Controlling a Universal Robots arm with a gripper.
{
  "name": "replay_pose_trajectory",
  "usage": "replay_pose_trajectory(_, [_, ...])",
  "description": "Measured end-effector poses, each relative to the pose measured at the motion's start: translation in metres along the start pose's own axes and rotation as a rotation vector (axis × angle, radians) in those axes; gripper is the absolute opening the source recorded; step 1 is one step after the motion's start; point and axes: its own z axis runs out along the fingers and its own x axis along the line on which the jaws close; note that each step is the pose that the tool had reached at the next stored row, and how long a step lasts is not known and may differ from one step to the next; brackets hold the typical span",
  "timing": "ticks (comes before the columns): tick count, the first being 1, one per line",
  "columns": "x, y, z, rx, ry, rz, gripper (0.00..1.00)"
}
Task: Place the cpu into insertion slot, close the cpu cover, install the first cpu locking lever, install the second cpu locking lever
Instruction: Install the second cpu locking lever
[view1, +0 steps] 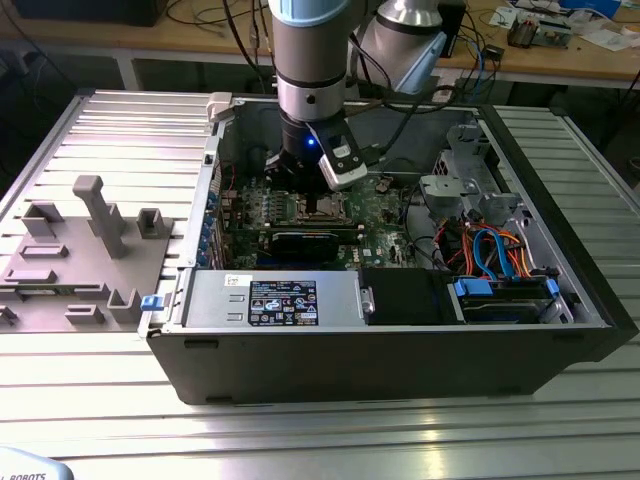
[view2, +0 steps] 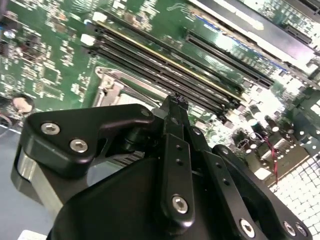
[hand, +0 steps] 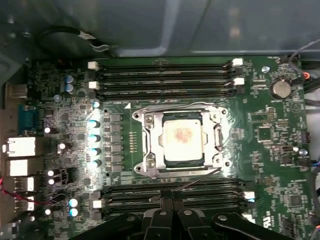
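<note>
The chip (hand: 183, 136) is seated in the socket, framed by the cover (hand: 150, 136) laid flat over it. The gripper (hand: 169, 202), fingers closed and empty, is held beside the socket near a raised lever (hand: 200, 179).

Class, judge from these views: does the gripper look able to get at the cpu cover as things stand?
Probably yes. The gripper hangs inside the open case just beside the socket, and the cpu cover lies flat around the cpu with nothing over it.
</note>
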Motion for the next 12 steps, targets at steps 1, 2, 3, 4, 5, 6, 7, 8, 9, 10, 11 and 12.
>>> replay_pose_trajectory(1, [0.0018,-0.0002,0.0011,-0.0003,0.0001,0.000,0.11])
replay_pose_trajectory(2, [0.0030,-0.0004,0.0026,-0.0005,0.0000,0.000,0.11])
replay_pose_trajectory(3, [0.0032,-0.0005,0.0043,-0.0006,0.0001,-0.001,0.11])
replay_pose_trajectory(4, [0.0038,-0.0007,0.0058,-0.0007,0.0002,-0.003,0.11])
replay_pose_trajectory(5, [0.0052,-0.0010,0.0101,-0.0019,0.0004,-0.006,0.11])
replay_pose_trajectory(6, [0.0060,-0.0012,0.0119,-0.0046,0.0008,-0.009,0.11])
replay_pose_trajectory(7, [0.0066,-0.0013,0.0128,-0.0072,0.0012,-0.012,0.11])
replay_pose_trajectory(8, [0.0073,-0.0014,0.0143,-0.0088,0.0016,-0.018,0.11])
replay_pose_trajectory(9, [0.0083,-0.0016,0.0165,-0.0110,0.0029,-0.034,0.11])
replay_pose_trajectory(10, [0.0095,-0.0018,0.0188,-0.0132,0.0037,-0.044,0.11])
replay_pose_trajectory(11, [0.0111,-0.0020,0.0212,-0.0158,0.0044,-0.053,0.11])
replay_pose_trajectory(12, [0.0120,-0.0022,0.0223,-0.0176,0.0047,-0.055,0.11])
